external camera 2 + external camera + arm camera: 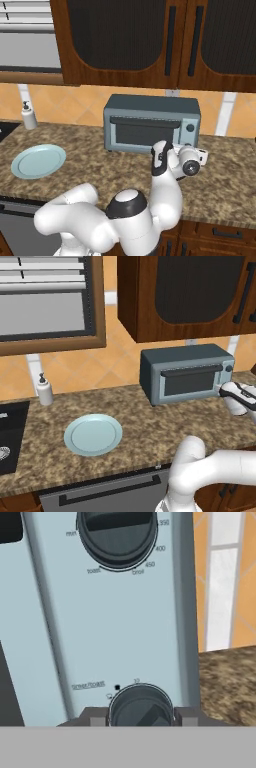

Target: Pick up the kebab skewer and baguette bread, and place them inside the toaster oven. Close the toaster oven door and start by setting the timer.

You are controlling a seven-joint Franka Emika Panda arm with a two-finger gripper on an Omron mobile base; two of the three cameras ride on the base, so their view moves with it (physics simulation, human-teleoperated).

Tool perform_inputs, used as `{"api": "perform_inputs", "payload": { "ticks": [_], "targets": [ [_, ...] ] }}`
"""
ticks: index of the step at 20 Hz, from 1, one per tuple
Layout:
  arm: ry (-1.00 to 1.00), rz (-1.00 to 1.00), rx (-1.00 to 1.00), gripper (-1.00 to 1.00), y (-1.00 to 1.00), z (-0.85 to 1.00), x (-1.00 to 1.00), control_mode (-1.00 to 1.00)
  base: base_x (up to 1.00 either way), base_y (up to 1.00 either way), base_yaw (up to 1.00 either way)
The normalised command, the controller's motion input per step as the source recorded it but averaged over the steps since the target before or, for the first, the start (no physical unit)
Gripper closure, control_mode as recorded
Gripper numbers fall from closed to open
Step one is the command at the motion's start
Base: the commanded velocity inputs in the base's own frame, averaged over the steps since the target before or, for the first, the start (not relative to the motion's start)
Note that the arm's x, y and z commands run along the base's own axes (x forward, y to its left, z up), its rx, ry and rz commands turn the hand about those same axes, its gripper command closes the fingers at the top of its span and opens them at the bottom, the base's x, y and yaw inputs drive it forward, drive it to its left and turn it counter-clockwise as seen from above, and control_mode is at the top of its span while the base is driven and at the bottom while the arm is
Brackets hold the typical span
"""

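Fingertips (98, 716) are bracketing the lower timer knob (141, 704) on the toaster oven (186, 373), one tip sitting on each side of the dial; the gripper (140, 717) is standing apart around it, though whether the pads are actually pressing the knob I cannot tell. The step in hand is looking like the timer set, the last of the task. Doing it well is meaning closing squarely on the dial's rim, keeping the wrist axis lined up with the knob's centre, then turning without pulling outward, so the fingers are not slipping off the round edge (the raised bar across the dial's face may be giving a better purchase). Just above the timer knob, the temperature knob (117, 534) is showing printed marks around it, cut off at the top. Further along the oven's front, the toaster oven door (144, 132) is sitting upright and appearing shut. Its dark glass is hiding the inside, so the kebab skewer and baguette bread are presumably behind it, unconfirmed. Well to the left of the oven, a pale blue plate (93, 434) is lying bare on the counter (150, 431).
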Motion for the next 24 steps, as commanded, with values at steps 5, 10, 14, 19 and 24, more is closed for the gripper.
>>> {"api": "perform_inputs", "payload": {
  "ticks": [5, 10, 14, 19, 24],
  "targets": [
    [0.00, 0.00, 0.05, 1.00, -0.05, 0.00, -0.04, -1.00, 0.00, 0.00, 0.00],
    [0.00, 0.00, 0.11, 1.00, 0.00, 0.00, 0.00, -1.00, 0.00, 0.00, 0.00],
    [0.00, 0.00, 0.19, 1.00, 0.00, -0.02, 0.00, -1.00, 0.00, 0.00, 0.00],
    [0.00, 0.00, 0.26, 1.00, 0.00, -0.11, 0.00, -1.00, 0.00, 0.00, 0.00],
    [0.00, 0.00, 0.28, 1.00, 0.00, -0.17, 0.00, -1.00, 0.00, 0.00, 0.00]
  ]
}}
